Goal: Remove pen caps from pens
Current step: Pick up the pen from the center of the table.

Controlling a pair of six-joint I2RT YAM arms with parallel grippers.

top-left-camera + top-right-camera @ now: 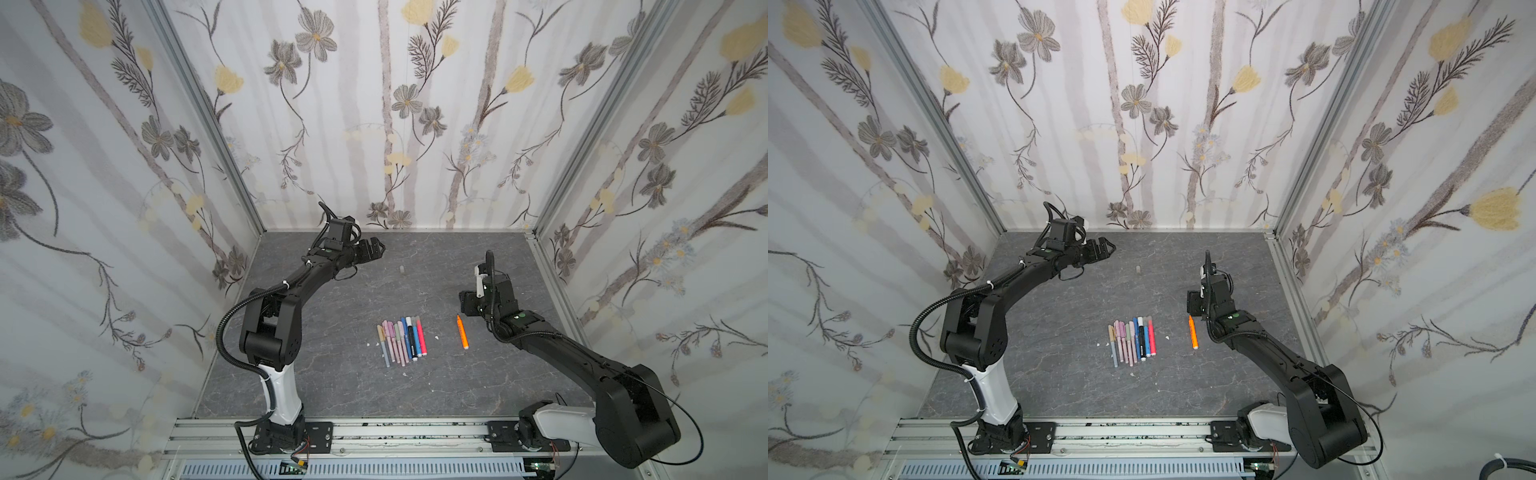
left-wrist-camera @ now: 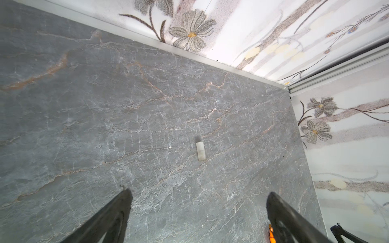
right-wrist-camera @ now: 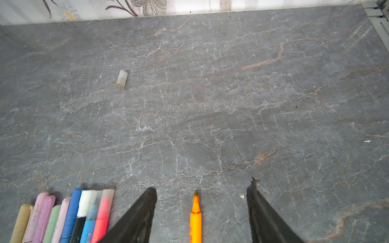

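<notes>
Both top views, grey marble tabletop [image 1: 332, 374], floral walls [image 1: 415, 104], left gripper [image 2: 199, 193] wide, right gripper [image 3: 202, 185] parted

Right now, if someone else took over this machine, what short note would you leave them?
Left gripper: open, empty, raised toward the back.
Right gripper: open, empty, above the orange pen's tip.
Done: orange pen uncapped, lying apart from the others; one whitish cap lies alone farther back.
Left: the row of pens, all apparently still capped.
</notes>
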